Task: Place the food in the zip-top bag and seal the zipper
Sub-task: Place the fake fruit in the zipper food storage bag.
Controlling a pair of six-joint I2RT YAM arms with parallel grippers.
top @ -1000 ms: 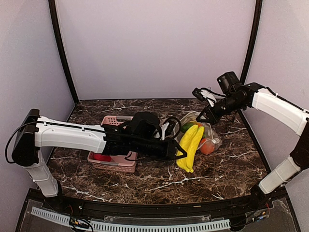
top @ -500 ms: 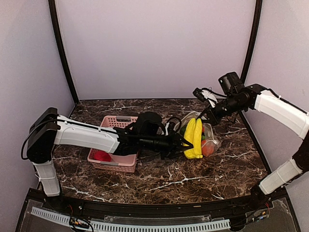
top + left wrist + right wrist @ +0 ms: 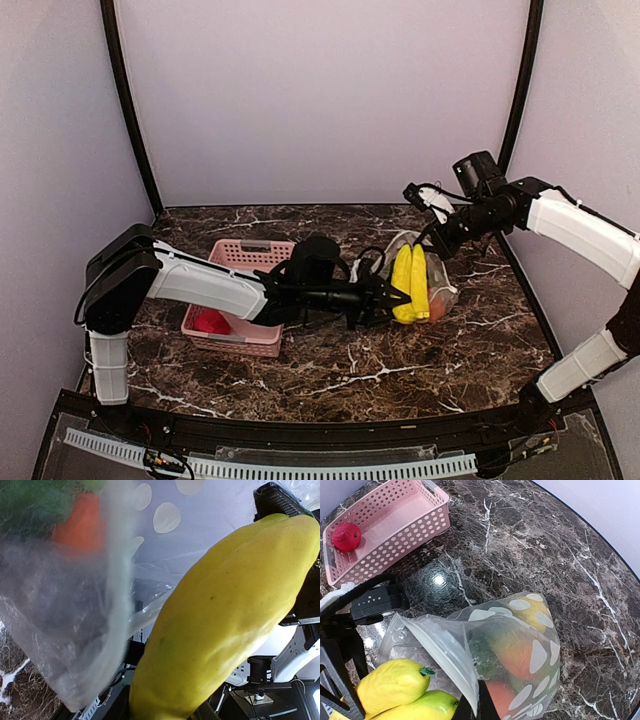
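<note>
The banana is hanging at the mouth of the zip-top bag on the bench, with the left claw gripping it. The right claw is pinching the bag's lip. A red piece is sitting in the pink basket.

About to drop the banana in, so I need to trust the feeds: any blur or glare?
Left wrist: banana crowds the frame, zip-top bag and its contents smeared out of focus. Right wrist: sharp, one bright glare spot on the marble table. Top external: evenly lit.
</note>
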